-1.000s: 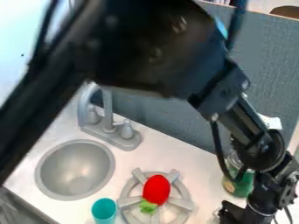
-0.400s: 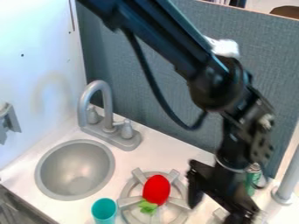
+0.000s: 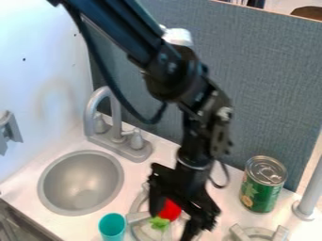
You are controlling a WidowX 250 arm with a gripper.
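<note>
White panel (image 3: 47,52): upright, well to the left of the gripper (image 3: 171,225).
Grey bracket (image 3: 7,128): on the panel, farthest left of the gripper, at the view's edge.
Sink (image 3: 82,181): a round grey basin set in the pale counter (image 3: 229,202), left of the gripper.
Faucet (image 3: 102,94): grey and arched, with a knob on each side, left of the gripper and behind the sink.
Teal cup (image 3: 111,227): upright, its open mouth up, just beyond the near edge of the sink and left of the gripper.
Burner (image 3: 136,217): a grey ring with raised bars, below the gripper and partly hidden by it.
Red toy (image 3: 168,210): rounded, with green leaves (image 3: 159,223) toward the camera; it lies on the burner, between the gripper's fingers, which partly cover it.
Gripper: spread wide, pointing down over the burner; whether either finger touches the toy I cannot tell.
Blue-grey divider (image 3: 267,94): upright, behind the gripper and reaching off to its right.
Second burner (image 3: 281,233): grey, right of the gripper, cut off by the view's bottom edge.
Green can (image 3: 260,193): upright, metal lid on top, right of the gripper, close to the divider.
Grey post (image 3: 309,190): upright on a round foot, farthest right of the gripper.
</note>
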